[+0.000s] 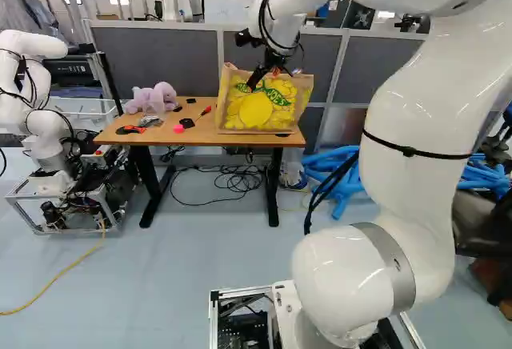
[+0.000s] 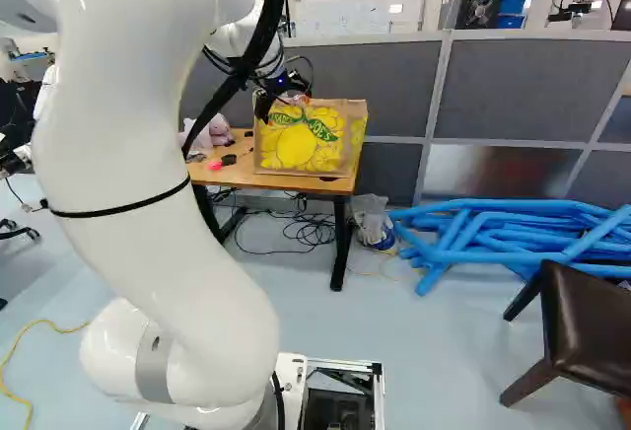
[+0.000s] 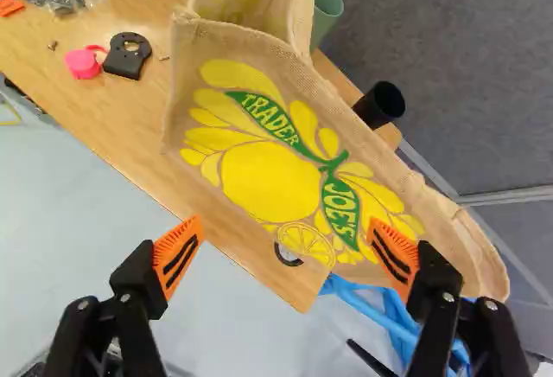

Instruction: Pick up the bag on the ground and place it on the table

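And there's the bag [image 1: 258, 110] up on the table [image 1: 190, 137], the gripper [image 1: 259, 80] close by it, fingers spread wide, nothing between them!

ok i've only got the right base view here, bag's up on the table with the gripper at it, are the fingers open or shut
Observer: Open. The wrist view shows the gripper's two fingers wide apart, not closed on the bag.
Operator: and what's hiding behind it, can't see past the lemons
Observer: Two cups, a green one and a black one.
Operator: ok and the left end, that's blocked for me
Observer: In the left base view, an orange and black tool lies near the front edge of the table, at the end away from the bag.
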Controlling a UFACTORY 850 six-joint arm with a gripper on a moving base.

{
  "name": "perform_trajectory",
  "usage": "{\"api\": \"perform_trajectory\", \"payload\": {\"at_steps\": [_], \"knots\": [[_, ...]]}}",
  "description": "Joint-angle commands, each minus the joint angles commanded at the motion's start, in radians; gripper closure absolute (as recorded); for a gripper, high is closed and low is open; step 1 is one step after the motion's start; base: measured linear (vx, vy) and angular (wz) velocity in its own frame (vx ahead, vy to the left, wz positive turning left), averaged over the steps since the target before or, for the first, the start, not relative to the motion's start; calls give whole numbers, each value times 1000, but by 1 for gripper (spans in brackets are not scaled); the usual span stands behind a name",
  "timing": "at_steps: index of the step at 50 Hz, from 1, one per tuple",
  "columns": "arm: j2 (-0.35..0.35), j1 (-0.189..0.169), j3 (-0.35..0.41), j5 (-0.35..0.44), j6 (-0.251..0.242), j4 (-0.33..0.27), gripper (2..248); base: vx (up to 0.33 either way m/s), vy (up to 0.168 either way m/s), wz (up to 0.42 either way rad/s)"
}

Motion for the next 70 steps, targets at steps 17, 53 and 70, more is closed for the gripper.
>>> {"api": "perform_trajectory", "payload": {"at_steps": [17, 53, 70], "knots": [[90, -10, 224, 237, 125, -9, 3, 0, 0, 0], [258, -30, 643, 682, 358, -26, 3, 0, 0, 0], [318, -36, 793, 841, 441, -32, 3, 0, 0, 0]]}}
